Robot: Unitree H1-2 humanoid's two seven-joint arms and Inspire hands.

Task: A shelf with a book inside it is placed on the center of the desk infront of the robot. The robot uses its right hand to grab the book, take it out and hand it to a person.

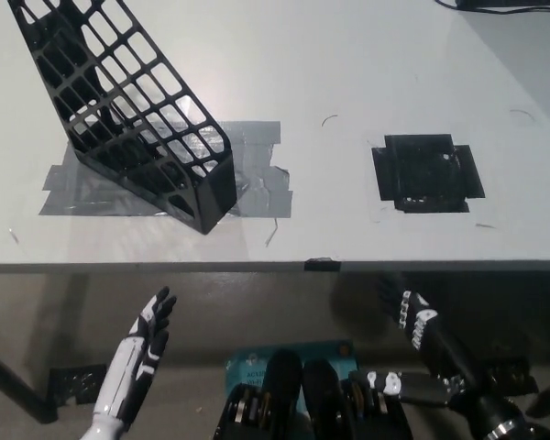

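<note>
A black lattice shelf [128, 115] stands tilted on grey tape at the left of the white desk [348, 73]. No book shows inside it or anywhere else in view. My black right hand [417, 325] hangs below the desk's front edge at the lower right, fingers spread and holding nothing. My white left hand [147, 341] rests open below the desk edge at the lower left. Both hands are well away from the shelf.
A black square patch [428, 172] lies on the desk to the right of the shelf. Grey tape [257, 174] spreads under and beside the shelf. A black cable [513, 5] runs along the far right corner. A small black tab [321, 265] sits on the front edge.
</note>
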